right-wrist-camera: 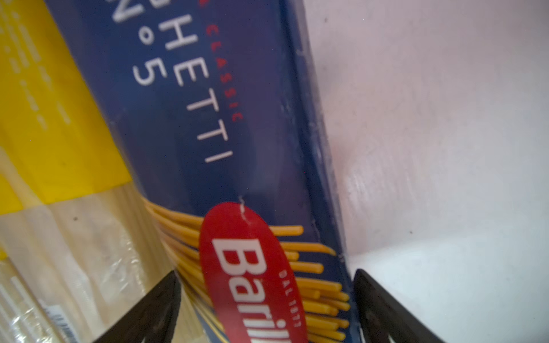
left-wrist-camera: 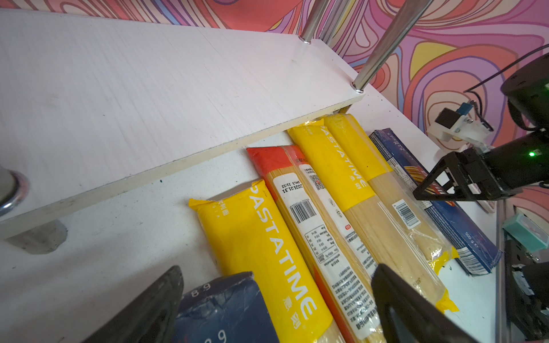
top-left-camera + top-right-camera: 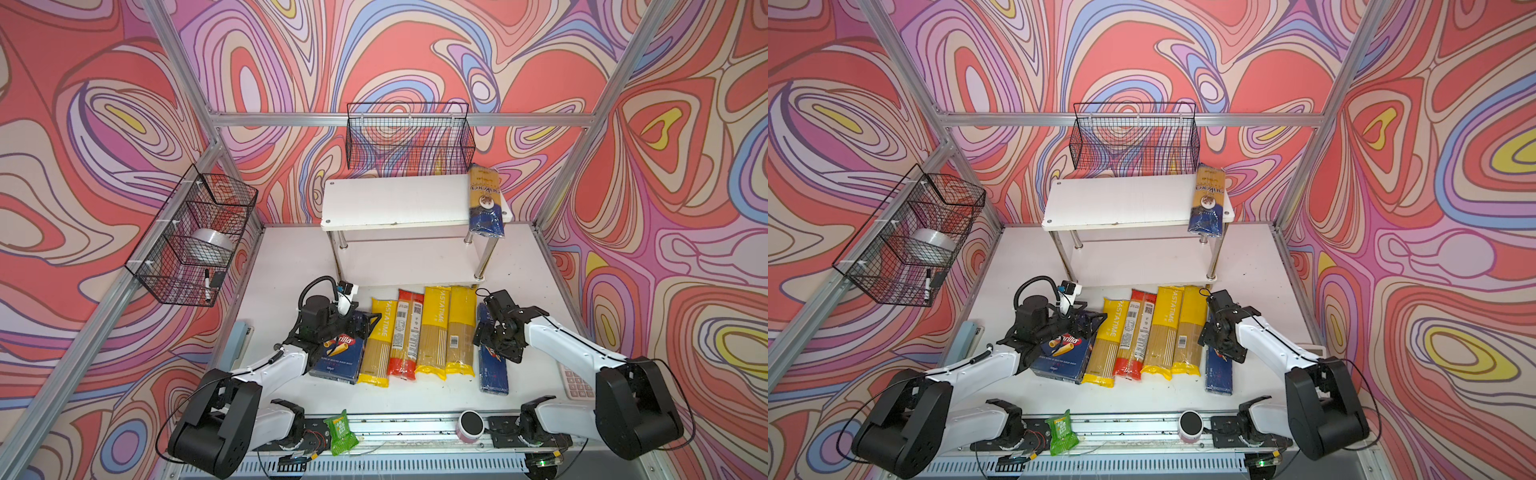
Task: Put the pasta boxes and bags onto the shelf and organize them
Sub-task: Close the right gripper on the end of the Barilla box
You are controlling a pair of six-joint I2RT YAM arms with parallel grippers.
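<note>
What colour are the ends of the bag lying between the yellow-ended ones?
Red at both ends. The bag shows whole in a top view.

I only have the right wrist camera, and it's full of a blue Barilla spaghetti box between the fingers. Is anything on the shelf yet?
Observer: One item. The dark blue bag with the gold top lies at the right end of the top board of the shelf, overhanging its front edge.
Operator: Where is the left gripper?
Observer: The left gripper hangs open at the far end of the rigatoni box, which lies on the table.
Operator: What else is waiting?
Observer: Three yellow-ended bags and a red-ended bag lie side by side between the rigatoni box and the spaghetti box.
</note>
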